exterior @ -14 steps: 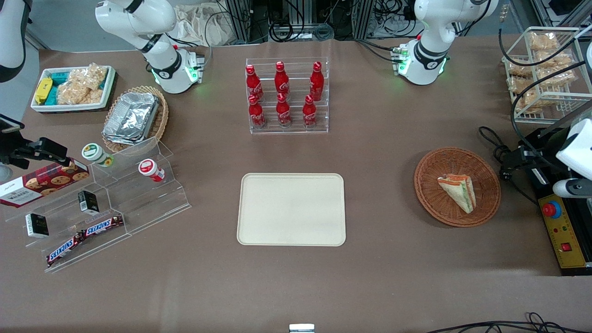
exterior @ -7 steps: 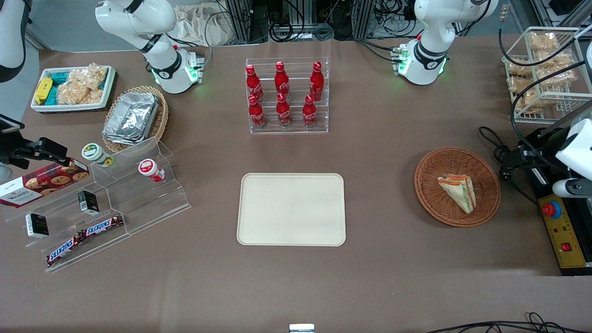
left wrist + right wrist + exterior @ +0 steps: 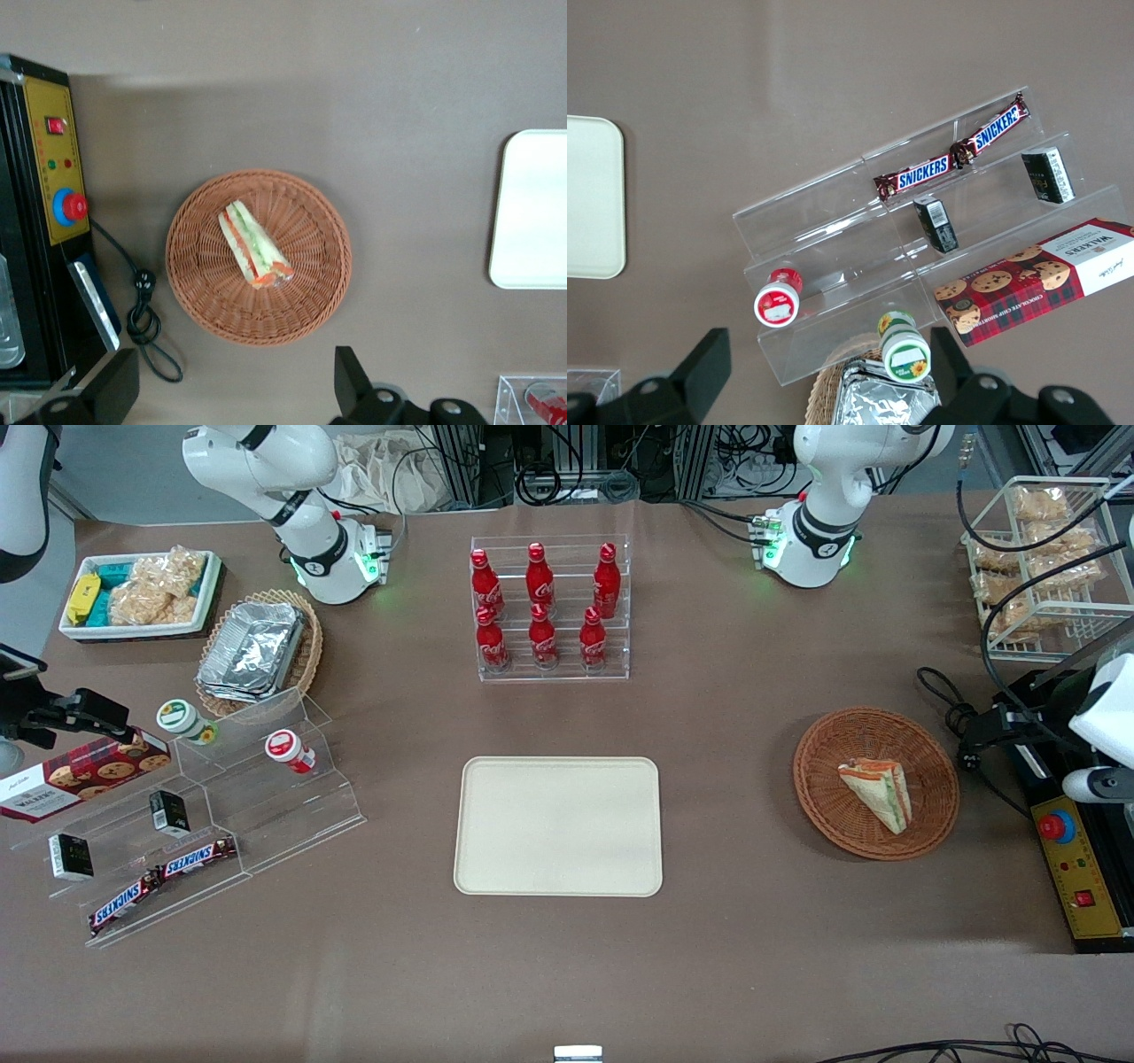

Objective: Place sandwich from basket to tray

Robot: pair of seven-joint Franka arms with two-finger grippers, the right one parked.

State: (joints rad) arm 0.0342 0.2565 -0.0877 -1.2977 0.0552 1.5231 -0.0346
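The left arm's claw (image 3: 230,390) hangs high with fingers spread wide, empty. Below it, slightly off-centre, the small triangular layered sandwich (image 3: 254,243) lies in the round reddish-brown wicker basket (image 3: 208,301), long axis diagonal to the finger line, likely wanting a wrist turn.

Rough woven wicker basket (image 3: 208,297), smooth matt tray (image 3: 558,825), matt brown table covering (image 3: 753,921)

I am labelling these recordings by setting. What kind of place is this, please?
Probably a robotics lab staged as a snack shop: cola bottles on an acrylic rack, Snickers bars on a clear stand, cables and an emergency-stop box. The open gripper hangs above the basket.
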